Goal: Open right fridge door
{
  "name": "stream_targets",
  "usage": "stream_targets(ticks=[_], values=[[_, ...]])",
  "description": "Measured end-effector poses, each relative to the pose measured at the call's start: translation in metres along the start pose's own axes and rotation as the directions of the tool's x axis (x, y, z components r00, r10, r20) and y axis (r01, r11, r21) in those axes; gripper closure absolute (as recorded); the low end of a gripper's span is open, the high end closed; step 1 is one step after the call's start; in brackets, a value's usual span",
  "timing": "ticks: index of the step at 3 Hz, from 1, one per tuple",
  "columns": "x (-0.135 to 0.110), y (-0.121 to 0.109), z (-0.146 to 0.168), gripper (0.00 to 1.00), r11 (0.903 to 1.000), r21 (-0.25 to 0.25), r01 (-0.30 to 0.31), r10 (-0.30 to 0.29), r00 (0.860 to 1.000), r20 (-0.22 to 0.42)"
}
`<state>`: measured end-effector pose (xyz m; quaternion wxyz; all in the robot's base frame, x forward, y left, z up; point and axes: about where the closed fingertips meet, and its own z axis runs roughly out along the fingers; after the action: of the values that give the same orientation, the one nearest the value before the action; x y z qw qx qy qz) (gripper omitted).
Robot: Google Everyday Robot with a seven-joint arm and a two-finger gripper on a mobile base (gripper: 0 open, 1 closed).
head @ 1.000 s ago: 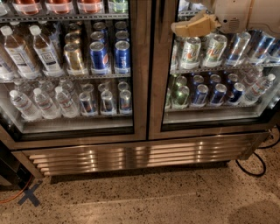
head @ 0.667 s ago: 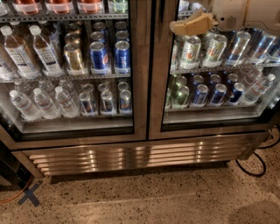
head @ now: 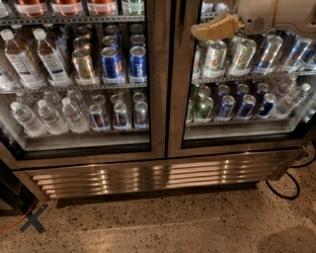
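Observation:
The fridge [head: 148, 177] fills the view, with wire shelves of cans and bottles and a louvred steel grille at its base. The right fridge door [head: 178, 99] is a glass pane in a steel frame and sits flush with the cabinet, shut. My gripper [head: 216, 27], tan-coloured on a white arm [head: 266, 15], is at the top right. It hovers in front of the right door's glass, pointing left toward the door's inner frame edge. The left door [head: 157, 74], with water bottles behind it, is shut too.
A black cable [head: 291, 184] loops on the speckled floor at the fridge's right foot. A blue tape cross [head: 32, 220] and an orange cord [head: 12, 223] lie on the floor at the lower left. A dark object stands at the left edge.
The gripper has hardly moved in front of the right door's upper glass. Both doors stand as before.

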<state>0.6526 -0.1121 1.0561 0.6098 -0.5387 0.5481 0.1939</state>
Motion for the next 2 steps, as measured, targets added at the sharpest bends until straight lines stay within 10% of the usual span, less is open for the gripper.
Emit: stream_targets(ticks=[2], values=[[-0.002, 0.009, 0.015, 0.38, 0.9978, -0.066, -0.01, 0.011, 1.0, 0.026]])
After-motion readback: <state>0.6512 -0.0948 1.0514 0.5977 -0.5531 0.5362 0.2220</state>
